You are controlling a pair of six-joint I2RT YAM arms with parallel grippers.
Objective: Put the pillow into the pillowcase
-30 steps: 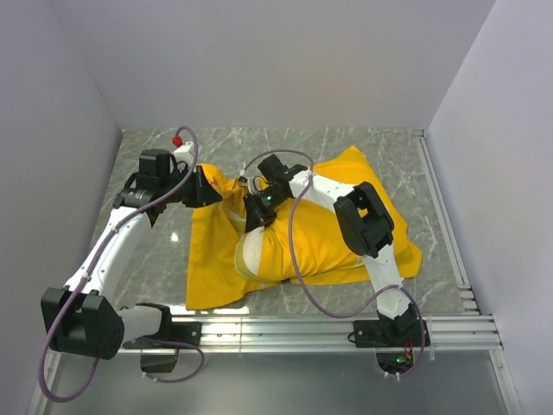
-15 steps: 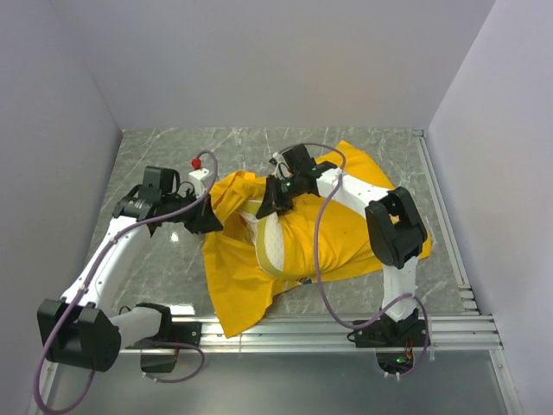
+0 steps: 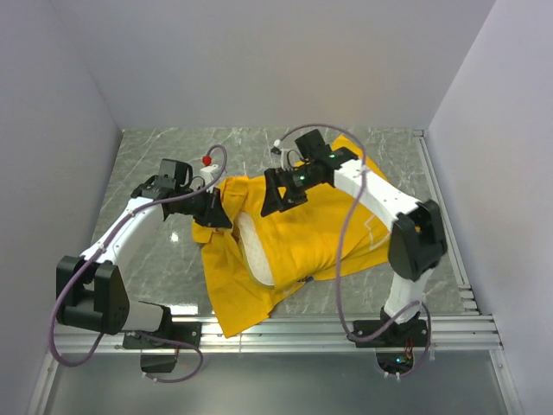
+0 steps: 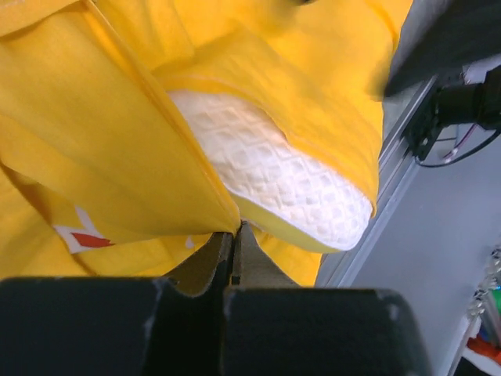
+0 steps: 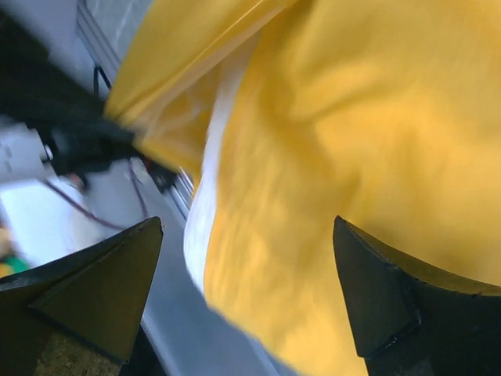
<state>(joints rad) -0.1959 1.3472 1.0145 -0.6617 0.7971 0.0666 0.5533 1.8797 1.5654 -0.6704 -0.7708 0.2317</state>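
The bright yellow pillowcase (image 3: pixel 337 229) lies rumpled across the middle of the table, with one flap trailing toward the front rail. The white quilted pillow (image 3: pixel 253 251) shows only at the case's open left end; the rest is covered by fabric. My left gripper (image 3: pixel 216 213) is shut on the edge of the pillowcase (image 4: pixel 117 149) at the opening, just beside the pillow's corner (image 4: pixel 282 176). My right gripper (image 3: pixel 273 204) hovers open over the case's top, near the opening. Between its fingers (image 5: pixel 109 290) I see yellow pillowcase cloth (image 5: pixel 337 141) and a strip of white pillow (image 5: pixel 203 215), blurred.
Aluminium rails (image 3: pixel 328 328) run along the table's front edge and another rail (image 3: pixel 441 207) along the right side. Grey marble tabletop (image 3: pixel 147 259) shows to the left of the case. Plain walls close in on three sides.
The right gripper has opened and let go of the pillowcase, and drawn back toward the far right. The left gripper shifted toward the front with the case's edge. About as much of the pillow shows now as before.
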